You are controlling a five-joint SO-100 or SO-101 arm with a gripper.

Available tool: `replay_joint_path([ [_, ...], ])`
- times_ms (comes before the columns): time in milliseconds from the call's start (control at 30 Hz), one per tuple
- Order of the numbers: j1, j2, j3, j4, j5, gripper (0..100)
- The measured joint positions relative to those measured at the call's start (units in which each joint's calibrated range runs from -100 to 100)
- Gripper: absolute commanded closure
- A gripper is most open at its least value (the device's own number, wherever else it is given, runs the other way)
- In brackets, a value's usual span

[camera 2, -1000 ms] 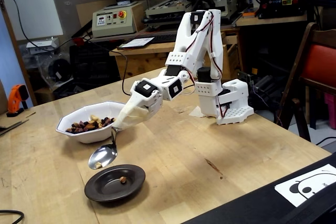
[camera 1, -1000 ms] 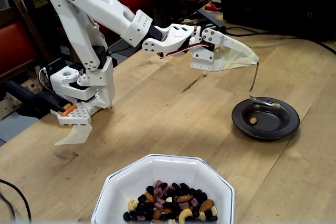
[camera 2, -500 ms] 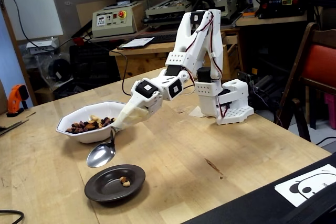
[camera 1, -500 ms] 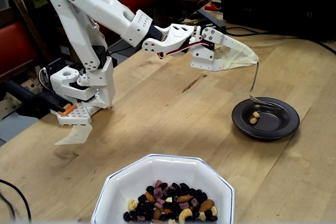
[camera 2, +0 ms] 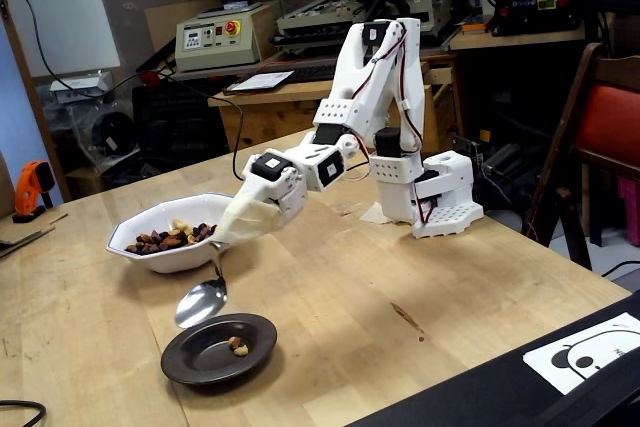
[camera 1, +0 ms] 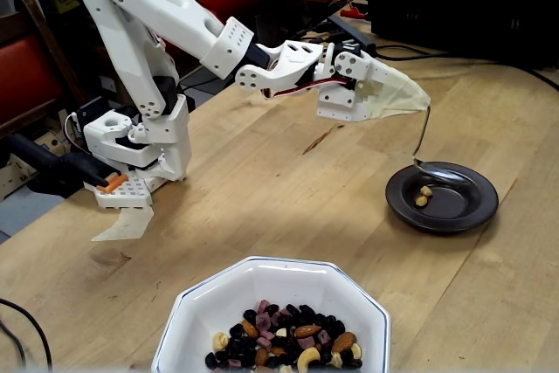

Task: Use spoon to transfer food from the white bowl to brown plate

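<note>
Hand pinching spoon through its white sheath, bowl empty over brown plate: next, best swung level toward white bowl for more food.

My shiny silver metal tablespoon hangs from its white-sheathed handle end, thin curved handle running down, oval bowl poised just above the rim of the small round dark brown glossy plate. Two tan nut pieces lie inside that shallow plate. Well apart on the wooden table stands the large white octagonal bowl with a thin blue-grey rim, holding trail mix of dark raisins, cashews, almonds and purple bits.
</note>
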Motion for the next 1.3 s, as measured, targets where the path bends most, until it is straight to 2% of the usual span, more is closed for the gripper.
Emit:
replay_joint_path([
  [200,5.0,-1.9,0.0,0.0,-1.4,95],
  [400,9.6,-12.3,0.0,0.0,-1.7,95],
  [700,14.9,-22.8,5.5,0.0,-7.7,95],
  [1300,16.6,-44.2,21.8,0.7,-13.1,95],
])
